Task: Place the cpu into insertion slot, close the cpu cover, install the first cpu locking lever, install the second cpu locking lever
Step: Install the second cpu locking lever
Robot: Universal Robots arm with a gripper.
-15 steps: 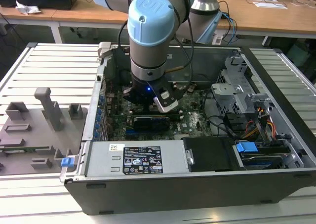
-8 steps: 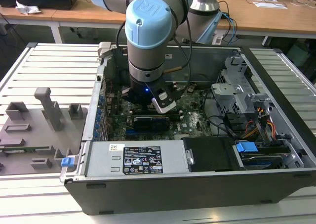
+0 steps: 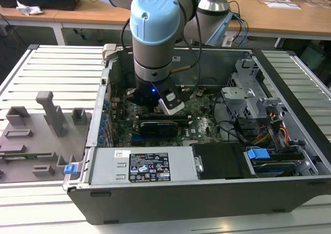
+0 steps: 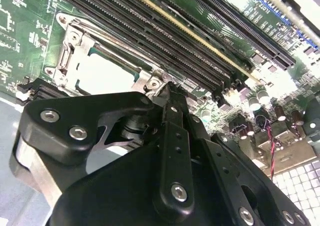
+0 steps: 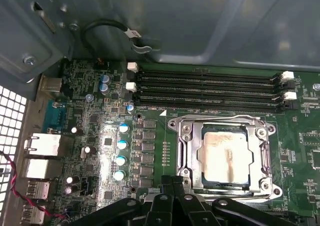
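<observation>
The cpu (image 5: pixel 223 158) is seen seated in the insertion slot (image 5: pixel 186 136) w/ the cpu cover (image 5: pixel 263 156) shut down over it, on the green motherboard (image 5: pixel 95 121). The gripper (image 5: pixel 172 182) is held narrow, fingers pinched together, empty, just beside the cover's edge.

PC case (image 3: pixel 170 203) lies open on the table, fixture tray (image 3: pixel 36 141) right beside it at the exterior view's left. Board (image 3: pixel 201 121) sits flat in the case floor, drive cage (image 3: pixel 247 92) at the exterior view's right, PSU (image 3: pixel 142 167) along the near wall. Arm (image 3: pixel 155 32) reaches down into the case over the board. Cpu (image 5: pixel 222 156) sits in the slot (image 5: pixel 186 158), cover (image 5: pixel 260 158) down around it (in both wrist views). RAM slots (image 5: pixel 205 89) run just beside the slot, between it and the case wall. Gripper (image 5: pixel 172 183) sits at the slot's edge.
</observation>
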